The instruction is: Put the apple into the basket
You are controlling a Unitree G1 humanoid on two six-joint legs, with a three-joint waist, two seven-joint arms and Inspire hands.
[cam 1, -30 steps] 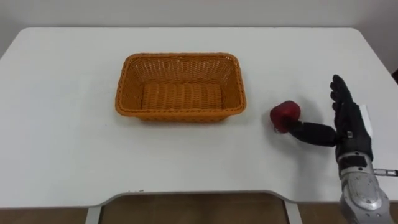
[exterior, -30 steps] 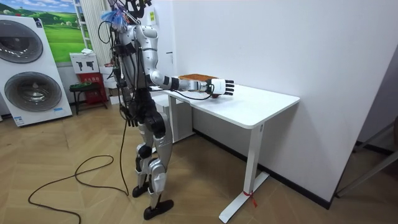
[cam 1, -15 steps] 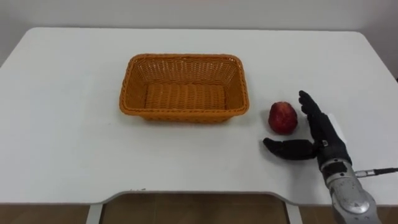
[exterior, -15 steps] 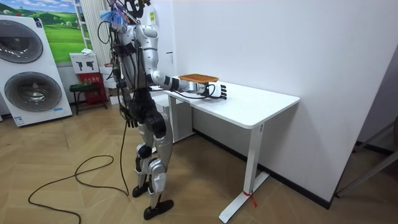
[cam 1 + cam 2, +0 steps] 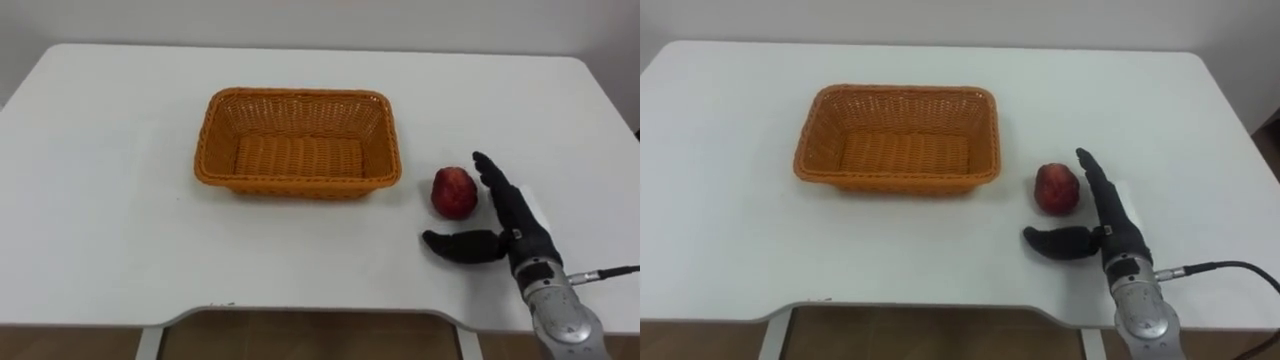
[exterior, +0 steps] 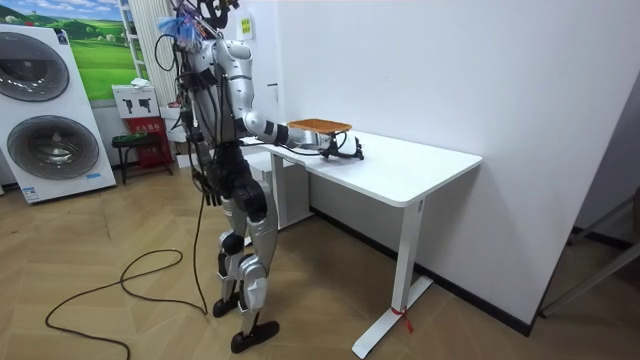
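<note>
My right hand (image 5: 515, 222) lies low over the near right part of the flat white table (image 5: 100, 230). Its fingers (image 5: 492, 172) are stretched straight and point away from me, and the thumb (image 5: 455, 246) is spread wide toward my left, so the hand is open and grips nothing. The small red apple (image 5: 454, 193) sits upright on the tabletop in the crook between them, just left of my fingers and just beyond the thumb. I cannot tell whether any finger actually touches its skin. To the apple's left, across a short strip of bare white surface, stands the rectangular orange woven wicker basket (image 5: 297, 182). Its long side faces me, its sloping walls rise above the tabletop, and its short right-hand wall is the side nearest the fruit. The room view shows me standing upright at the end of the table (image 6: 420, 170) toward the room view's left, with my right arm reaching out over it beside the basket (image 6: 318, 125). A white wall runs behind the table, and a white front-loading washing machine (image 6: 50, 110) stands well behind me.
</note>
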